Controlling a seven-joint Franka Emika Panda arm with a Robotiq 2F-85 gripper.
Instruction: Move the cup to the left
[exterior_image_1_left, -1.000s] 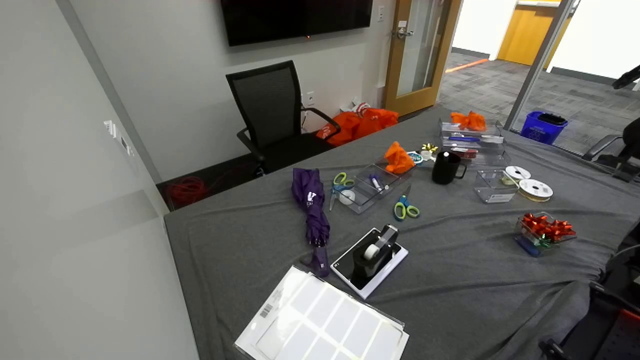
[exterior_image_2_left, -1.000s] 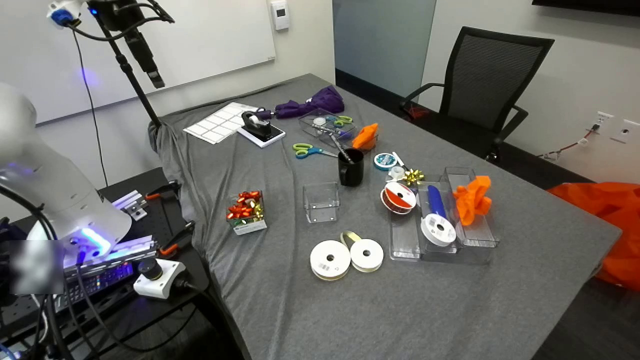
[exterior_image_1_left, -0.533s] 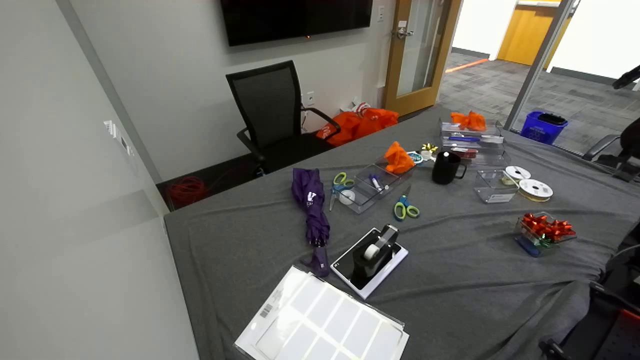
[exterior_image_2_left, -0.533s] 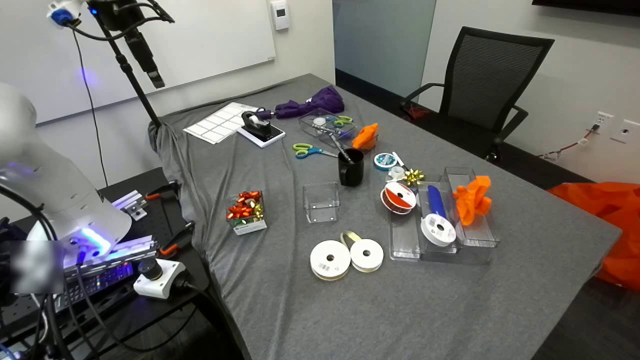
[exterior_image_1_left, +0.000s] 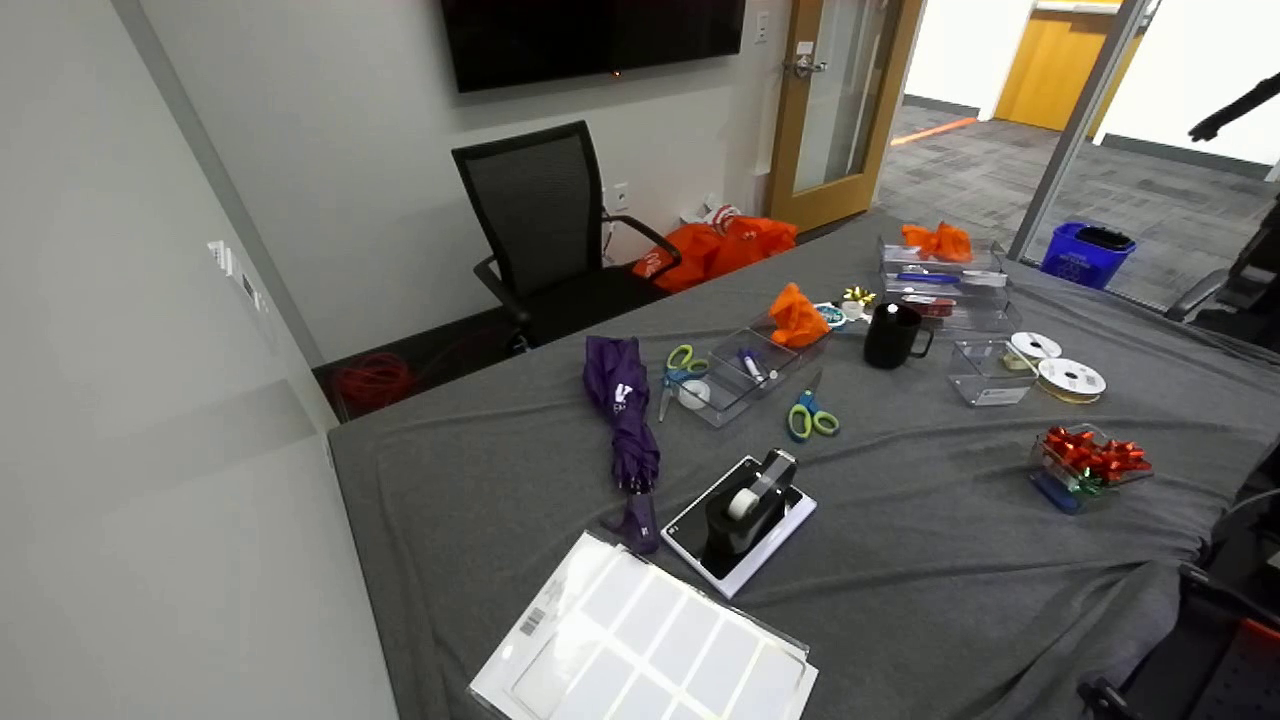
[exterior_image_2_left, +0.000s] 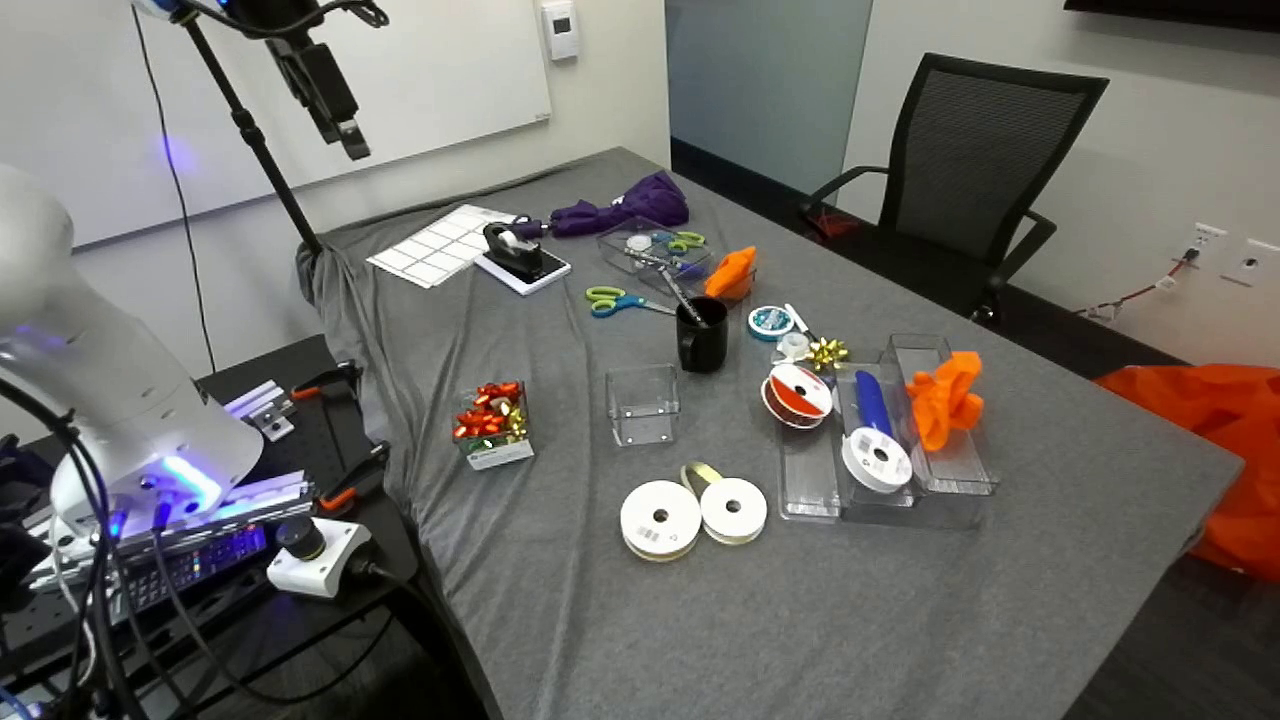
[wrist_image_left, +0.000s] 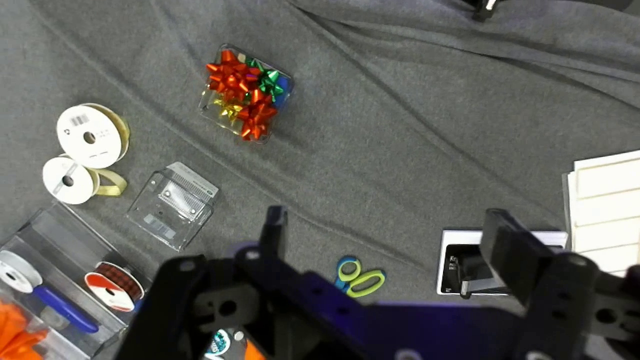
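The black cup stands upright on the grey cloth table, with its handle showing; it is also in an exterior view. A silvery pen-like item sticks out of its top. My gripper hangs high above the table near the whiteboard, well away from the cup. In the wrist view the gripper is wide open, with nothing between its fingers. The cup does not show in the wrist view; the gripper body covers that area.
Near the cup are scissors, a clear container, a clear tray with an orange item and ribbon spools. A clear organizer, a box of bows, a tape dispenser and a purple umbrella also lie there.
My gripper has moved right and slightly up in an exterior view, and further into the frame from the right edge in an exterior view. The cup and other objects have not moved.
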